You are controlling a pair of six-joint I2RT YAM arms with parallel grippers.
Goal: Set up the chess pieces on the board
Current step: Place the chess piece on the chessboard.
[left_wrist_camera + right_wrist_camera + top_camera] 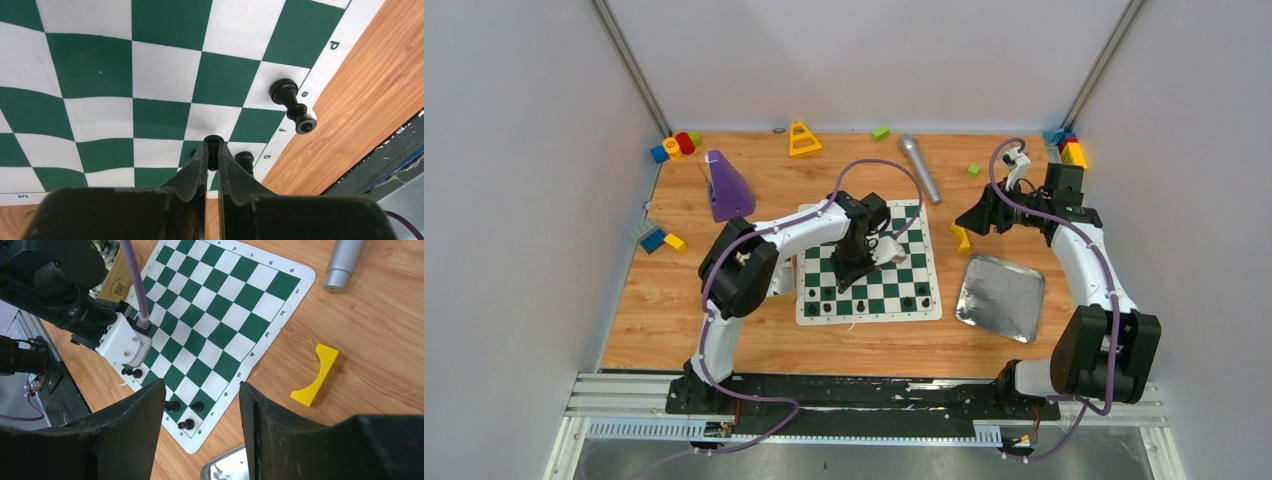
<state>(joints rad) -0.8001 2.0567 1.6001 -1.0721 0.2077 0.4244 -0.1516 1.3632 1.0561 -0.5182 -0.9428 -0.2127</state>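
Note:
The green and white board (914, 232) lies mid-table. Several black chess pieces (908, 301) stand along its near rows. My left gripper (856, 275) hangs over those near rows, shut on a black piece (214, 140) gripped at its top between the fingers (200, 165). Another black piece (244, 160) stands just right of it, and one more (292, 103) at the board's edge. My right gripper (969, 222) is open and empty, raised right of the board (220, 305). Its view shows black pieces (186, 424) at the near corner.
A metal tray (1001, 295) lies right of the board. A yellow arch block (315, 375) and a silver cylinder (919, 168) lie near its right side. A tan box (112, 270) sits at the board's left, under my left arm. A purple cone (726, 187) and coloured blocks stand further off.

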